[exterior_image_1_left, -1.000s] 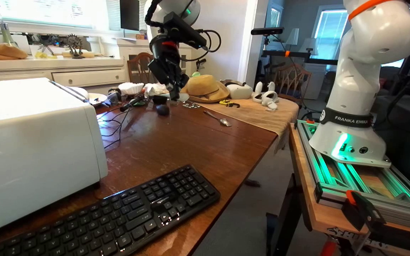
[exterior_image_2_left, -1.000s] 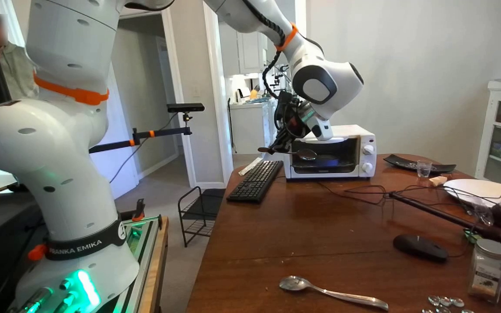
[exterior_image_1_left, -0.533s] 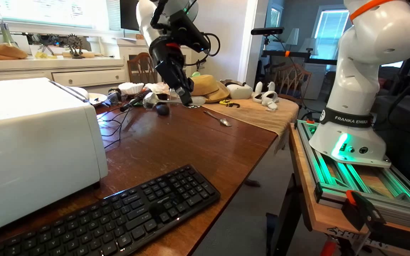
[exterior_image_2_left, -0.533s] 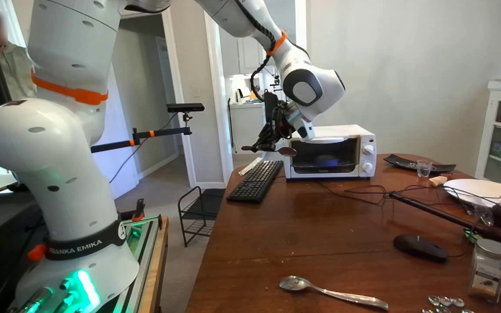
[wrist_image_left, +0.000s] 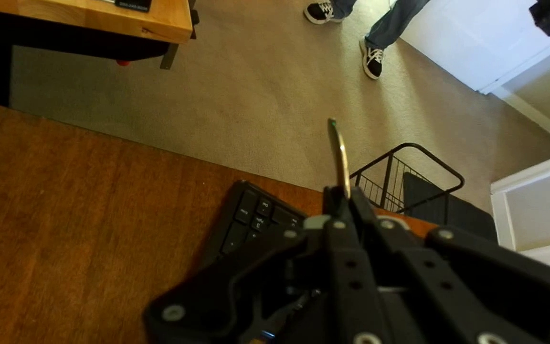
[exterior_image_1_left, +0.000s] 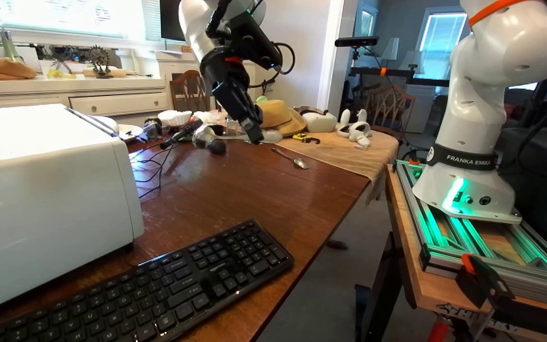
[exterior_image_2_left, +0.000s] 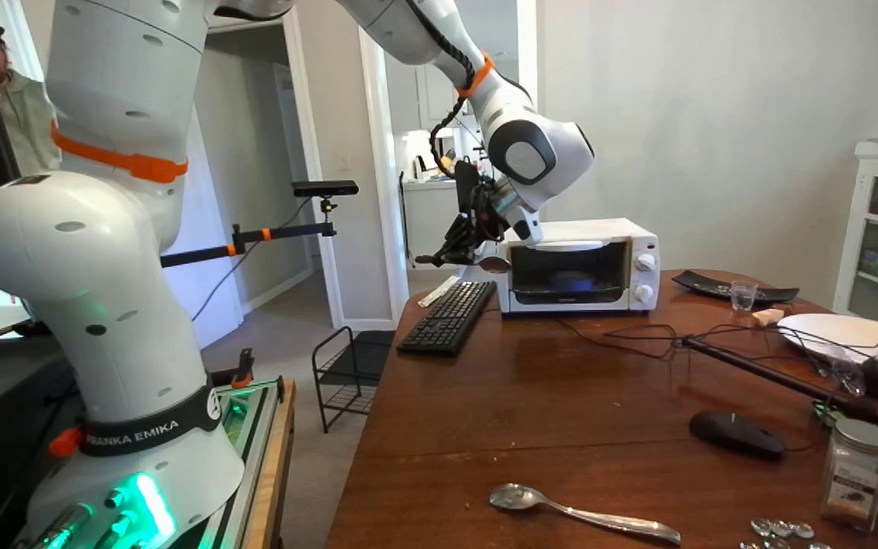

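Gripping spoon [exterior_image_2_left: 495,264] midair | grpr [wrist_image_left: 345,193] clamped | 2nd spoon [exterior_image_2_left: 595,517] on tbl [exterior_image_2_left: 561,412]

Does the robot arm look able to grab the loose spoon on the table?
Probably not as things stand: its fingers are closed on a second spoon, though the loose spoon lies uncovered.

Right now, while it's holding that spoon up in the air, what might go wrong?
The spoon might twist or slip, since the pincer grips it partway along, leaving both ends sticking out.
If it fell, it could hit the keyboard, which the wrist view shows behind the pincer, down on the table.
It might also drop to the floor, visible just past the table's edge in that view.
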Motion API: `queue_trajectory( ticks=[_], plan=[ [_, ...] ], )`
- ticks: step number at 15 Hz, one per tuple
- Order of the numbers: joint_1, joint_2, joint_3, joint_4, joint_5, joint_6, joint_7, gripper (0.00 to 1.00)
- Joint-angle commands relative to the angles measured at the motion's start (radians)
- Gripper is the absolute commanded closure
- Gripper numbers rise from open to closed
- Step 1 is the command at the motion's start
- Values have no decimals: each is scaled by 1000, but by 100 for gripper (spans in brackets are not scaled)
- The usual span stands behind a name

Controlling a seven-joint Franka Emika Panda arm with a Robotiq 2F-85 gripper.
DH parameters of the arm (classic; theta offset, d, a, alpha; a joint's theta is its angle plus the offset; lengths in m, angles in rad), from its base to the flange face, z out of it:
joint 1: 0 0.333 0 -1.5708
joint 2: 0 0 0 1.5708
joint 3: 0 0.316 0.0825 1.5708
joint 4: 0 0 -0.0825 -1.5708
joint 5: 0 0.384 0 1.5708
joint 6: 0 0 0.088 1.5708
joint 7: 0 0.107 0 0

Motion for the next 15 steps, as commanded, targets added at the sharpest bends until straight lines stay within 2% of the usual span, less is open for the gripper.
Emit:
queue_trajectory(
  ticks=[1, 4, 9, 15],
  plan=[
    [30, 90, -4, 160, -98, -92, -6, 99],
    [59, 155, 8, 271, -179, -122, -10, 99],
    [90, 215, 31, 354, -241, -143, -83, 99],
    [106, 256, 24, 454, -314, -208, -69, 99]
  ],
)
